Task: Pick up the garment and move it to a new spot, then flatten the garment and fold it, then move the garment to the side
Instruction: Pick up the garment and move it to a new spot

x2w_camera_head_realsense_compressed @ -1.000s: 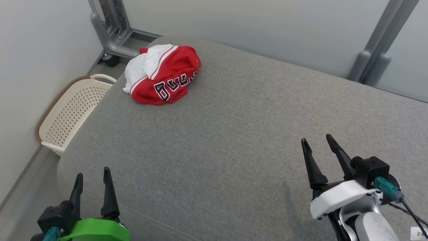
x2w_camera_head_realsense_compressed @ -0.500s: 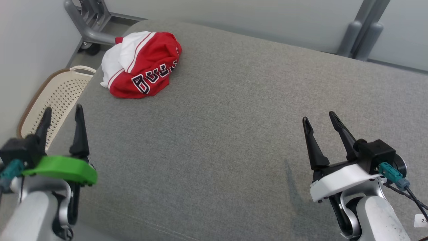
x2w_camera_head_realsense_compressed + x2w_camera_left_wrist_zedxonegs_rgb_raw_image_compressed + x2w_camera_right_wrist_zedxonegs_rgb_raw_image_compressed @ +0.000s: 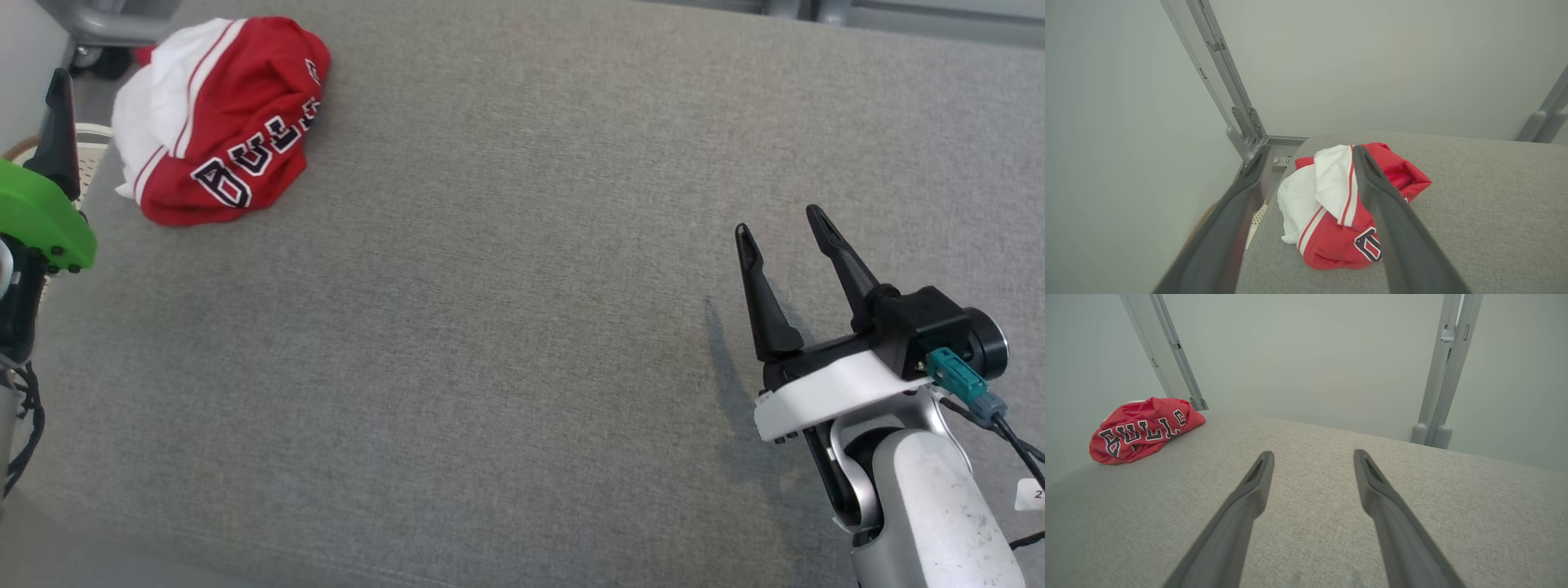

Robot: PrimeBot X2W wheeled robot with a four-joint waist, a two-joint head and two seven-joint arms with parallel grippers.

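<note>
The garment point(image 3: 220, 122) is a crumpled red and white jersey with dark lettering, lying at the far left corner of the grey padded surface point(image 3: 522, 327). My left gripper point(image 3: 1310, 149) is open and empty, hovering short of the garment point(image 3: 1343, 220), which shows between and beyond its fingers. In the head view its green mount point(image 3: 37, 216) and one dark finger point(image 3: 61, 122) sit at the left edge, beside the garment. My right gripper point(image 3: 780, 222) is open and empty above the right side of the surface, far from the garment point(image 3: 1143, 430).
A cream perforated basket point(image 3: 1256, 214) stands on the floor just off the surface's left edge. Grey metal frame posts point(image 3: 1241, 122) point(image 3: 1437, 375) rise at the back corners against pale walls. The padded surface stretches wide between the two grippers.
The head camera has tilted down, shifting the whole picture. My left gripper has moved forward along the left edge, nearer the garment. The right gripper has edged forward; both stay open.
</note>
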